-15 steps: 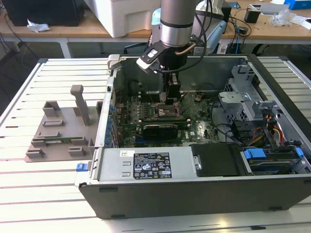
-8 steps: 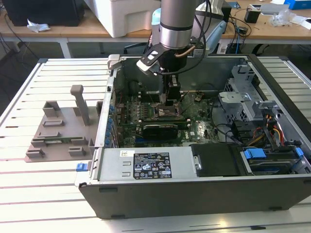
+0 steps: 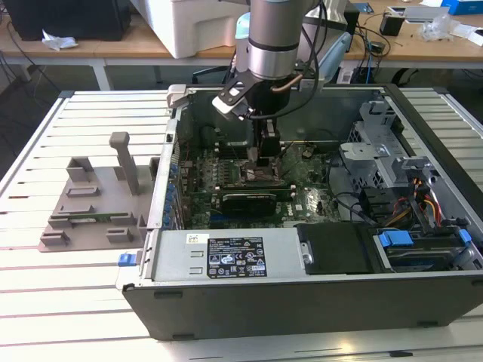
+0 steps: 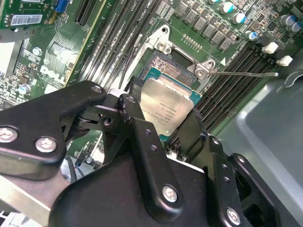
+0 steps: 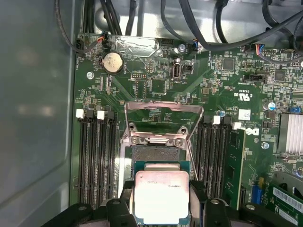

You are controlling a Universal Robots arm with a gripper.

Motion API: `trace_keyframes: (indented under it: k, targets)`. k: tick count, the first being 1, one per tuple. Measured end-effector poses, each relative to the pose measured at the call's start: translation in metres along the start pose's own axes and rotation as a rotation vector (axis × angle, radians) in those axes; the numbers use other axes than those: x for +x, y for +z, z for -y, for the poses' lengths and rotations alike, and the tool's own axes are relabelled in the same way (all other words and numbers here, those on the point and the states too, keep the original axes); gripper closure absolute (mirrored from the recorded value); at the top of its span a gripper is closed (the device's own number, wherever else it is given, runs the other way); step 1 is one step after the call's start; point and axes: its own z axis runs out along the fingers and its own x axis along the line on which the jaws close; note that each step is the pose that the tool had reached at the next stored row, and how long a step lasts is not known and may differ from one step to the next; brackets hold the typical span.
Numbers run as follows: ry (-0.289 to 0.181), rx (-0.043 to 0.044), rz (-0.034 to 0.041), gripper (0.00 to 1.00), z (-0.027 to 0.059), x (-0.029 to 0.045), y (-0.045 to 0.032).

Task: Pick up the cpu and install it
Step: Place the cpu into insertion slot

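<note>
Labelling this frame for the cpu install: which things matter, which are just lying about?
Job:
- gripper, shut on the cpu
- open socket under it

Lying about:
- grey fixture, on the exterior view's left
- coin cell
- blue drive tab

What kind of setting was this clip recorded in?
Probably a robotics lab or workshop: an opened computer case lies on a slatted metal table, cluttered wooden desks stand behind, and the gripper holds the cpu at the motherboard socket.

In the second wrist view the tool (image 4: 163, 118) hides part of the cpu (image 4: 168, 101); the exterior view's top edge crops the arm (image 3: 275, 38).
</note>
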Motion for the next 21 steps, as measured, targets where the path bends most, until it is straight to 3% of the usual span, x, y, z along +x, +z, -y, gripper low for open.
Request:
trace_keyframes:
  k: [21]
  targets:
    - [0.000,0.0000,0.0000,0.45,-0.0004,0.0005,0.0172]
